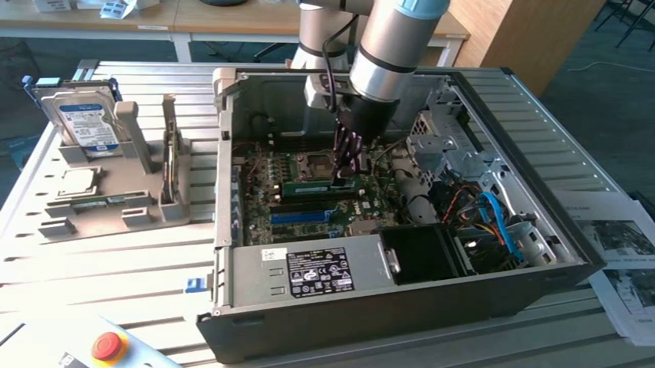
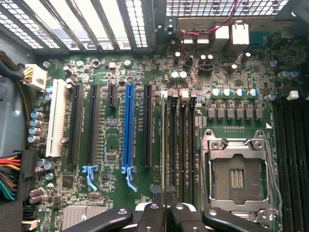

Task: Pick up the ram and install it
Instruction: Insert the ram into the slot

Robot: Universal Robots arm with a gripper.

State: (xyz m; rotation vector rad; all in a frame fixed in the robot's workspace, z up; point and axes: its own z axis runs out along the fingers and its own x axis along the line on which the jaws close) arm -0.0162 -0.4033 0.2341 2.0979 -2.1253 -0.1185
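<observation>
The ram (image 1: pixel 310 187) is a thin green stick standing on edge on the motherboard (image 2: pixel 111 145) inside the open computer case (image 1: pixel 409 284). My gripper (image 1: pixel 346 178) reaches straight down into the case and is shut on the stick's end nearest the exterior view's right. In the wrist view the ram (image 2: pixel 165 140) appears edge-on as a narrow strip along the black memory slots (image 2: pixel 186 145), beside the empty processor socket (image 2: pixel 236 176). The gripper (image 2: pixel 163 199) fingers press together around it. Whether the stick is fully seated in its slot cannot be told.
A grey holder (image 1: pixel 113 207) at the exterior view's left carries a blue-labelled hard drive (image 1: pixel 87 123), a square silver processor chip (image 1: pixel 77 182) and an upright board (image 1: pixel 170 153). Case walls, a drive cage (image 1: pixel 450 146), a power supply (image 1: pixel 317 272) and cables (image 1: pixel 496 222) crowd the gripper. A red button (image 1: pixel 109 346) sits in front.
</observation>
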